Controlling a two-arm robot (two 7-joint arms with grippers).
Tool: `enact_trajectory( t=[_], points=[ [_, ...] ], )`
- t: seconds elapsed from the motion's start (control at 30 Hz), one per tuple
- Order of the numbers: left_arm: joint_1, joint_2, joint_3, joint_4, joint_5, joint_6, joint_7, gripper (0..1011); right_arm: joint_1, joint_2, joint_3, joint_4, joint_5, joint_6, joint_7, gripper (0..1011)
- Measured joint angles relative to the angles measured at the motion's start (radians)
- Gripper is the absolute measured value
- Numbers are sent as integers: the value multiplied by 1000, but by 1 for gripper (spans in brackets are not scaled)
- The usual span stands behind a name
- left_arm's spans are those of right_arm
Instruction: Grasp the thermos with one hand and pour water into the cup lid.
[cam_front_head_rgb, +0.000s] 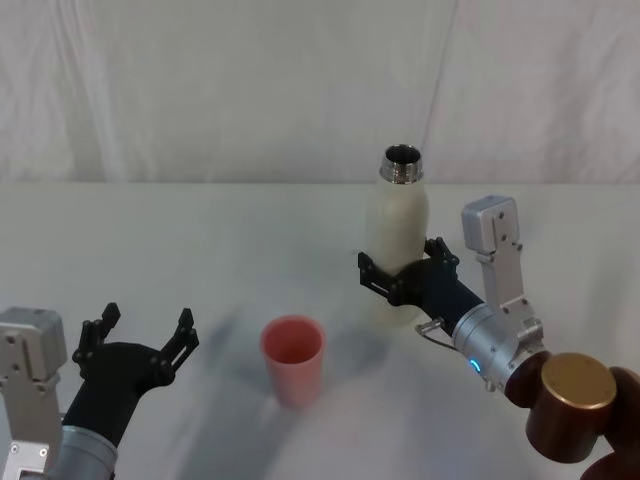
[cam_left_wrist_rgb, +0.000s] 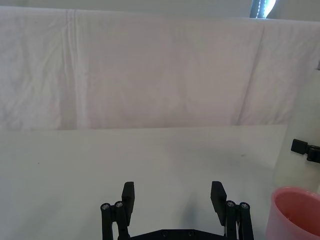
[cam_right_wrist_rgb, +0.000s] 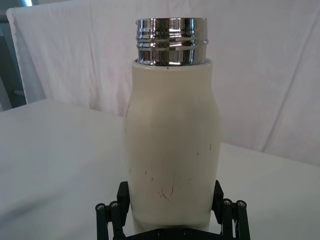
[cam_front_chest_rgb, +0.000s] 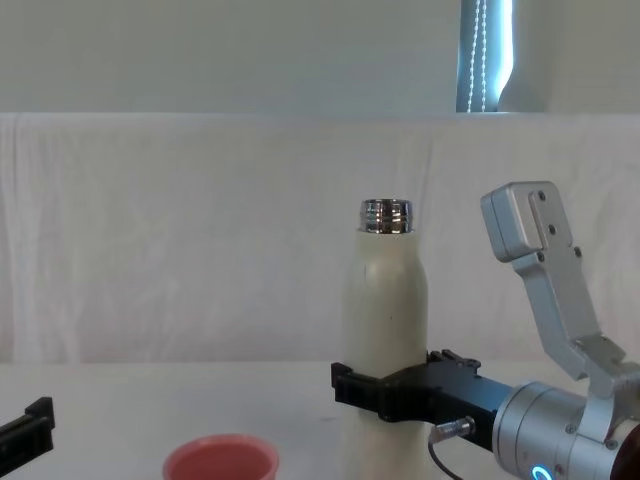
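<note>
Nearest the robot, low on its left side, the left tool (cam_front_head_rgb: 138, 338) hovers over the white bench (cam_front_head_rgb: 180, 240) with its fingers spread wide and nothing between them. Just beyond it, toward the middle, the cup lid (cam_front_head_rgb: 293, 358) stands upright and open on the bench, apart from both tools. Farther back on the right, the right tool (cam_front_head_rgb: 400, 272) is open around the lower body of the thermos (cam_front_head_rgb: 397, 232), which stands upright with its silver neck uncapped. Its smooth painted wall looks rigid and likely slippery, and probably heavy if full, so a low grip may call for a slow, careful tilt. No brand or writing is legible on either object.
</note>
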Motion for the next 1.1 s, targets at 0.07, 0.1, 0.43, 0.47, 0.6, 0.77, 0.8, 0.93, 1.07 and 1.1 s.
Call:
enact_trajectory(
  t=[0.07,0.1,0.43,0.47,0.6,0.77,0.8,0.93,1.07,1.1],
  points=[
    [0,0,0,0,0,0,0,1001,-7,2,0,-11,1,6,-2,1001],
    [0,0,0,0,0,0,0,1001,-10,3,0,-16,1,8,-3,1001],
    [0,0,0,0,0,0,0,1001,-91,34,7,-134,5,28,-16,1001],
    [0,0,0,0,0,0,0,1001,-97,36,8,-142,5,28,-17,1001],
    [0,0,0,0,0,0,0,1001,-126,45,13,-179,8,28,-21,1001],
    [0,0,0,0,0,0,0,1001,-163,58,14,-225,9,24,-24,1001],
    [0,0,0,0,0,0,0,1001,-169,59,14,-232,9,23,-26,1001],
    [0,0,0,0,0,0,0,1001,-195,67,17,-265,4,18,-36,1001],
    [0,0,0,0,0,0,0,1001,-224,75,20,-303,-8,13,-47,1001],
    [0,0,0,0,0,0,0,1001,-229,76,20,-309,-13,13,-50,1001]
  ],
)
